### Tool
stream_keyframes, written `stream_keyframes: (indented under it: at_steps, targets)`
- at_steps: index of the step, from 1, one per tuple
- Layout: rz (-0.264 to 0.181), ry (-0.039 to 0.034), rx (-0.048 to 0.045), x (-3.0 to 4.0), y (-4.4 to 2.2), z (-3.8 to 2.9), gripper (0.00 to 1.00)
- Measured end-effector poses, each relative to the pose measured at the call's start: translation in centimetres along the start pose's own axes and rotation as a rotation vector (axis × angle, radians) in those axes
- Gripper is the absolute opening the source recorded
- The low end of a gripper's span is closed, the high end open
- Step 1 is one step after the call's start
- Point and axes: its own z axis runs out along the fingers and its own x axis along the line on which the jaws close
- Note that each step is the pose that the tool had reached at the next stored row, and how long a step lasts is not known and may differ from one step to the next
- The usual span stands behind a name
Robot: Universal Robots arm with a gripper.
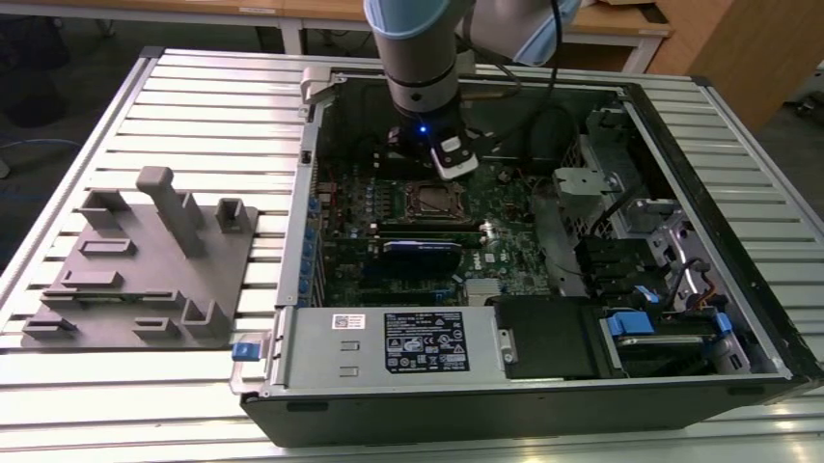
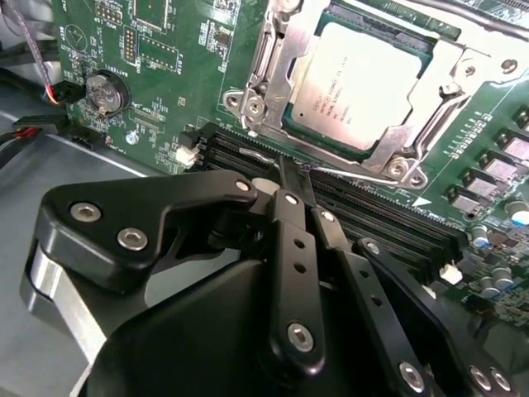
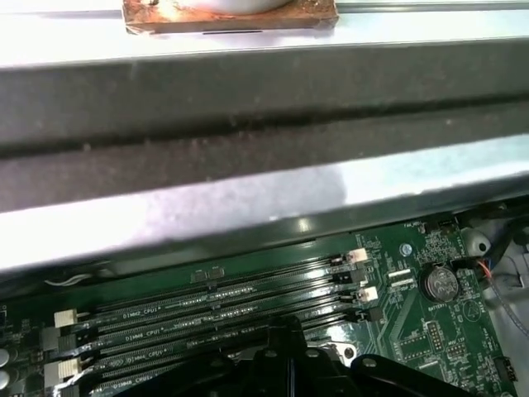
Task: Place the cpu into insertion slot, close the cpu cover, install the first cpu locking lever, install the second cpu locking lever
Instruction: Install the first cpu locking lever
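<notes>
up close, the second wrist view shows the pincer [image 2: 295, 178] closed beside the cpu [image 2: 360, 83] under its cpu cover [image 2: 281, 50].

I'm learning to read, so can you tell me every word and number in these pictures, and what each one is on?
No text here can be quoted with confidence.
Grey print on the cpu: too blurred to read.
Print on the white label on the power supply: too small to read.
Print on the small sticker beside that label: too small to read.
White lettering along the memory slots: too blurred to read for sure.
</notes>
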Motion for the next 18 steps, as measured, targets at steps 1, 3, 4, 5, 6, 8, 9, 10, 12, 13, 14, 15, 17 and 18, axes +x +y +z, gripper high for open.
stream_keyframes:
  at_steps: [1,3,4,5,6,8,9,10,12,13,14,15,17,18]
  targets:
    - [0.0,-0.0019,-0.0005,0.05,-0.02,0.03,0.1]
    - [0.0,-0.0048,-0.0012,0.17,-0.05,0.06,0.1]
    - [0.0,-0.0067,-0.0015,0.26,-0.08,0.07,0.1]
    - [-0.001,-0.0084,-0.0018,0.39,-0.11,0.05,0.1]
    - [-0.001,-0.0102,-0.0023,0.54,-0.15,0.04,0.1]
    - [-0.002,-0.0137,-0.0033,0.79,-0.2,0.03,0.1]
    - [-0.002,-0.0157,-0.0038,0.86,-0.22,0.05,0.1]
    - [-0.003,-0.018,-0.0045,0.91,-0.25,0.09,0.1]
    - [-0.004,-0.0241,-0.0059,0.94,-0.32,0.2,0.1]
    - [-0.005,-0.0261,-0.0064,0.94,-0.36,0.24,0.1]
    - [-0.005,-0.0276,-0.0068,0.94,-0.38,0.27,0.1]
    - [-0.005,-0.0288,-0.007,0.95,-0.4,0.29,0.1]
    - [-0.006,-0.0308,-0.0073,0.97,-0.43,0.35,0.1]
    - [-0.006,-0.0319,-0.0075,0.98,-0.44,0.38,0.1]
